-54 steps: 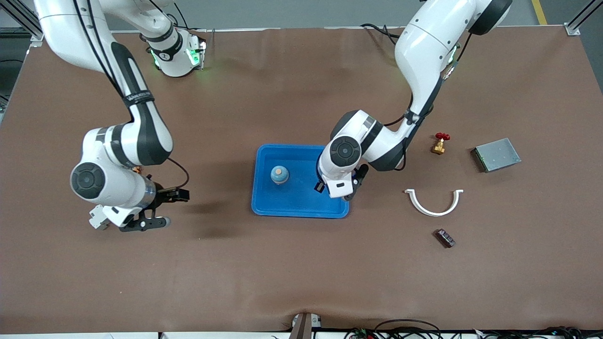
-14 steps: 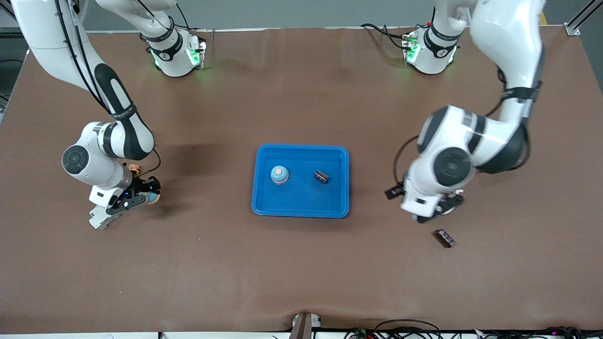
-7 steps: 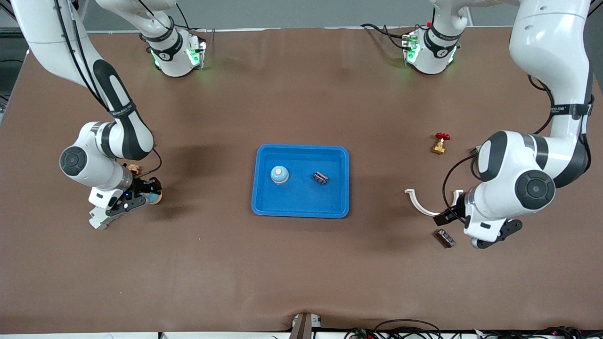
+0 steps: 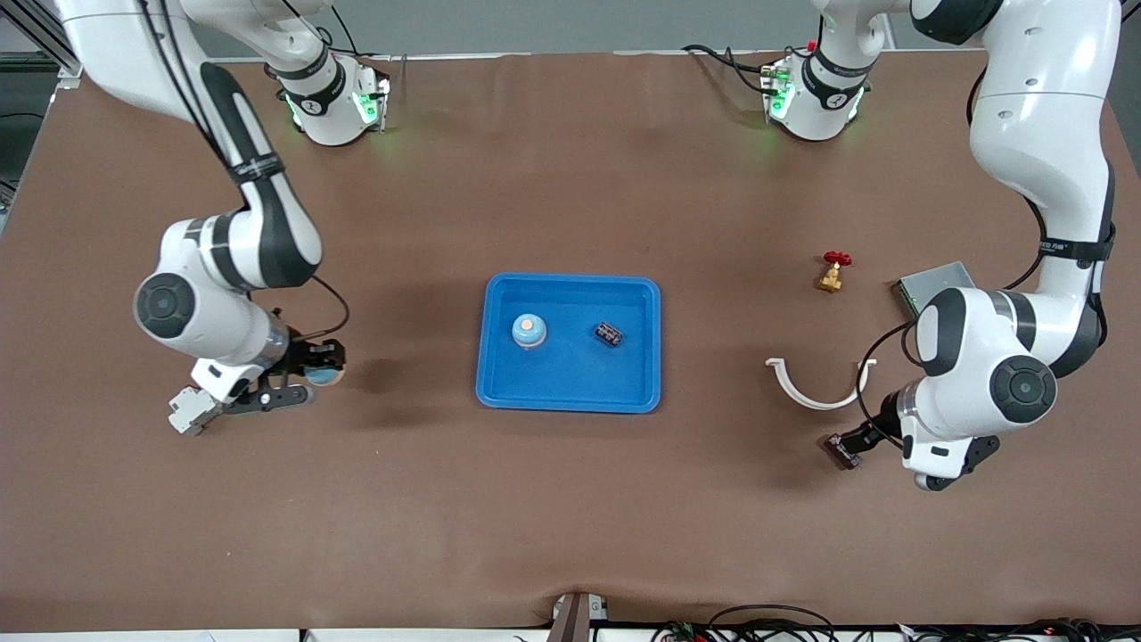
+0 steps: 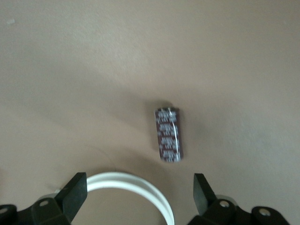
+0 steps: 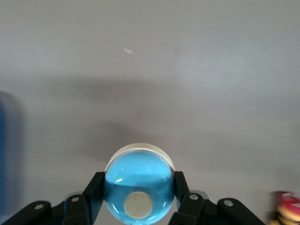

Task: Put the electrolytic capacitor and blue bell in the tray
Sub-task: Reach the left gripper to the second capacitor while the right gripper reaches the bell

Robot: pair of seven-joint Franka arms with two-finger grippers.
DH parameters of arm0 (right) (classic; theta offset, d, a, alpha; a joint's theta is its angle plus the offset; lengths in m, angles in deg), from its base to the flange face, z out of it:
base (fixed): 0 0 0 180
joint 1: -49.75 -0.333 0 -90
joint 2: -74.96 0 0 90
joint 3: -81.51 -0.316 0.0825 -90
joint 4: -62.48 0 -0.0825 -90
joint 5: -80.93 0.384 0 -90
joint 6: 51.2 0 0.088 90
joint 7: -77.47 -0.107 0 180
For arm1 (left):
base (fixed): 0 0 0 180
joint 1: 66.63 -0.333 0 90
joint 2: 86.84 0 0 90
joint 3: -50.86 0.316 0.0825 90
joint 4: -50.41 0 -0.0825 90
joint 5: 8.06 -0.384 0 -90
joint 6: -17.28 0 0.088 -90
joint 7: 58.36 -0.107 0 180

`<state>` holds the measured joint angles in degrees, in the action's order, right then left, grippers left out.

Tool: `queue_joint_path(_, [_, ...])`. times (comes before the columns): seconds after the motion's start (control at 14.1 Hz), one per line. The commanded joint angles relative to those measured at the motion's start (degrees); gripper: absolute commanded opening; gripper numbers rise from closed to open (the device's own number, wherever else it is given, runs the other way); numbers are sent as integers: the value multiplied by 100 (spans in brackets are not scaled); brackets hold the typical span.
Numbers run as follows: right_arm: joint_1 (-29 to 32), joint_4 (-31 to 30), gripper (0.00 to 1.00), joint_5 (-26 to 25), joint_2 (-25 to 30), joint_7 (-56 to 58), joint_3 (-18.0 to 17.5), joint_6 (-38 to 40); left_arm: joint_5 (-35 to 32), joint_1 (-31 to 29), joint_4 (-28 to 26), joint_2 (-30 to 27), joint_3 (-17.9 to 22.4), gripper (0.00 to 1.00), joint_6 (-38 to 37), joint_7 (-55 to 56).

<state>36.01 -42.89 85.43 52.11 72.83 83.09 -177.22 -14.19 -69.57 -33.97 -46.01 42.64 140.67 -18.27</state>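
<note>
- Blue tray point(image 4: 499, 383) sits mid-table, and there's already a blue bell point(image 4: 529, 331) standing in it, with an electrolytic capacitor point(image 4: 609, 334) lying beside that in the same tray.
- Right gripper point(image 4: 299, 379) is up over bare table, off the tray toward the right arm's end, fingers point(image 6: 93, 190) clamped tight on a second blue bell point(image 6: 139, 183)!
- Left gripper point(image 4: 878, 437) hangs low, well away from the tray at the left arm's end, jaws spread wide with nothing in them.
- Right under it lies a second capacitor point(image 5: 168, 134), flat on the table.
- White curved clip point(image 4: 820, 385) lies close to that.
</note>
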Motion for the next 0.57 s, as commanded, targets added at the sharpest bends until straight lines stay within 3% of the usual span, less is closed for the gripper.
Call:
queue_joint_path(0.0, [-715, 455, 0, 16, -44, -1368, 52, 139, -108, 39, 80, 188, 75, 100, 394, 340])
queue_joint_path(0.5, [-1869, 1887, 0, -80, -1282, -3524, 79, 174, -125, 180, 440, 689, 119, 100, 861, 1193])
